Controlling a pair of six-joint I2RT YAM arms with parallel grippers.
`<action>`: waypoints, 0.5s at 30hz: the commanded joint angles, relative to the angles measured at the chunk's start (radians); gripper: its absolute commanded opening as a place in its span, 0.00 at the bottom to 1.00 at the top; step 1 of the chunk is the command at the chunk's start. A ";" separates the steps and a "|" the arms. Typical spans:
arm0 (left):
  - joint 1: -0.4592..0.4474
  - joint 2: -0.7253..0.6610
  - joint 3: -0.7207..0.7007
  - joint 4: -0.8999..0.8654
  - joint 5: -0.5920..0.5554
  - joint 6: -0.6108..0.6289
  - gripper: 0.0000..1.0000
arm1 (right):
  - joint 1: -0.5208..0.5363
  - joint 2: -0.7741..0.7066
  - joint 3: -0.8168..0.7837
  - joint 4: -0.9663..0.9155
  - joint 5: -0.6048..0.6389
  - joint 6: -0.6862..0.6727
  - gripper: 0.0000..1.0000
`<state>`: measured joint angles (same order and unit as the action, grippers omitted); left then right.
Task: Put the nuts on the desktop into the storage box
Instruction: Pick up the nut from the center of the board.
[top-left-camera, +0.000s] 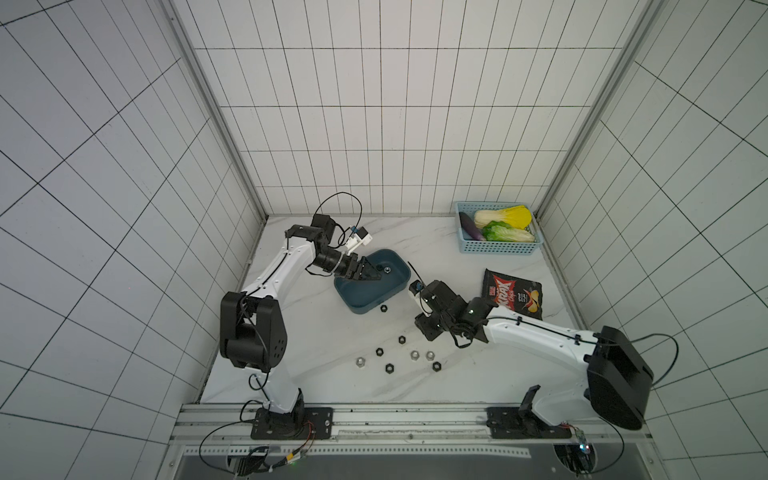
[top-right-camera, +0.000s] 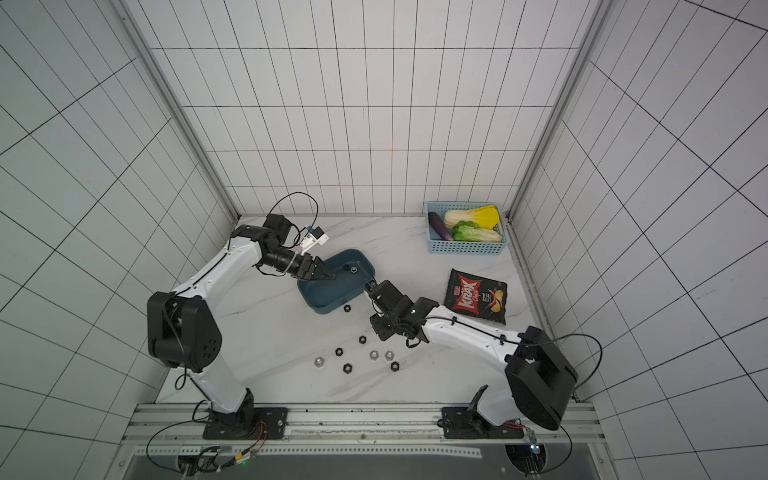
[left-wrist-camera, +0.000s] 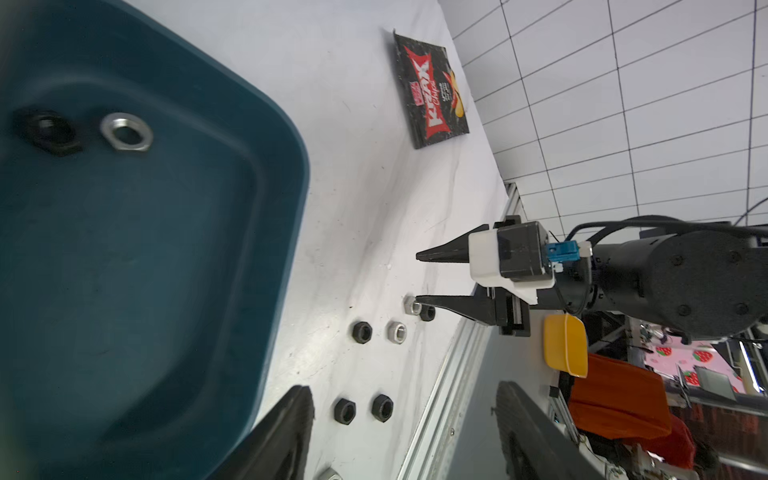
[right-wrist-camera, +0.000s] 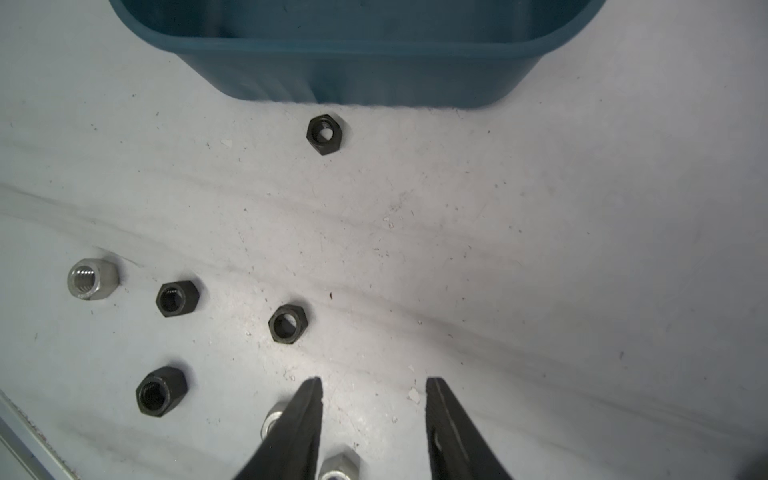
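This is looking like a robotics lab cell: a left arm (top-left-camera: 286, 262) and a right arm (top-left-camera: 536, 336) are sitting bolted to an aluminium rail (top-left-camera: 415, 415). White gridded wall panels (top-left-camera: 374, 124) are enclosing the marble-look desktop (top-left-camera: 324, 328).

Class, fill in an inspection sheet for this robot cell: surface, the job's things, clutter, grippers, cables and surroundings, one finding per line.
Surface: white marble-look desktop, faint grey veins, small dark specks.
Job's things: teal storage box holds one black nut and one silver nut; eight loose nuts lie on the desktop, five black, three silver.
Clutter: Krax chips bag; light blue basket of vegetables.
Grippers: left gripper open, empty, over the storage box; right gripper open, empty, above the desktop near the loose nuts.
Cables: black cable loops over the left wrist; second black cable behind the right arm; neither touches the nuts.
Surroundings: white tiled walls; metal rail at the front.
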<state>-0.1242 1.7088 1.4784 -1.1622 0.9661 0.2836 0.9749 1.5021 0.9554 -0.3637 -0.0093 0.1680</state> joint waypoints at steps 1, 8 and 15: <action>0.066 -0.049 -0.030 0.057 -0.046 -0.004 0.74 | -0.007 0.083 0.082 0.080 -0.092 -0.044 0.46; 0.187 -0.100 -0.104 0.130 -0.080 -0.047 0.88 | -0.023 0.260 0.192 0.144 -0.086 -0.068 0.52; 0.233 -0.166 -0.177 0.188 -0.187 -0.066 0.91 | -0.023 0.410 0.296 0.175 -0.082 -0.067 0.51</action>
<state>0.0959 1.5806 1.3113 -1.0245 0.8371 0.2199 0.9592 1.8683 1.1877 -0.2131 -0.0879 0.1112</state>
